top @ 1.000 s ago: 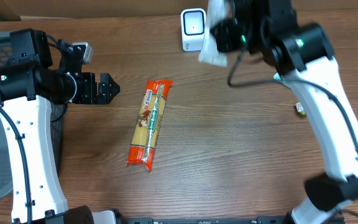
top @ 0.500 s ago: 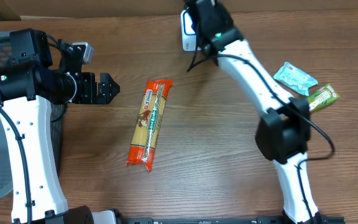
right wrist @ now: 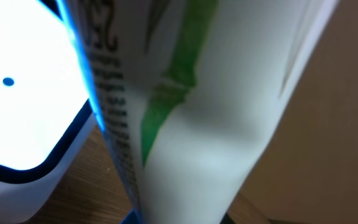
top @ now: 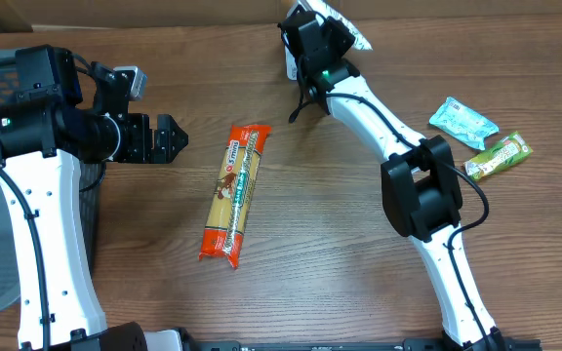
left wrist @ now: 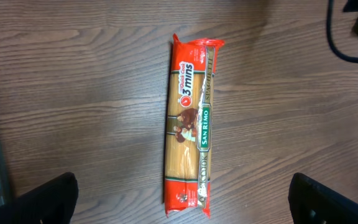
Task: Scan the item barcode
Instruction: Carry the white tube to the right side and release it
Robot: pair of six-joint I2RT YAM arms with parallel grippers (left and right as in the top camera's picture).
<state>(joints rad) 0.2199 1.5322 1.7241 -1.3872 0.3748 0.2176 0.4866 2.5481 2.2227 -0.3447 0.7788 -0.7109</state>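
the right end effector (top: 316,37) is clenched on a white packet (right wrist: 185,118) with a green stripe. it holds the packet up against the barcode scanner (right wrist: 23,93) at the far edge of the surface (top: 359,253). in the wrist view the packet fills almost the whole space ahead of the fingers. its edge with fine black print is turned toward the scanner's lit white face, which sits just left of the end effector. whether packet and scanner touch cannot be told.

to do this step well, the printed code needs to face the window squarely, not edge-on as the packet seems to hang now. a small roll of the wrist would likely bring the flat printed side round. easing the packet a little away from the window should help the reader take in the whole code. the grip should stay firm but not crumple the film, since a creased code reads badly. then hold steady for a moment.

the left end effector (top: 176,139) is released, jaws wide, hovering above the surface. a san remo spaghetti pack (left wrist: 190,124) lies just ahead of it, untouched. a teal sachet (top: 463,122) and a green sachet (top: 496,154) lie well apart from both end effectors.
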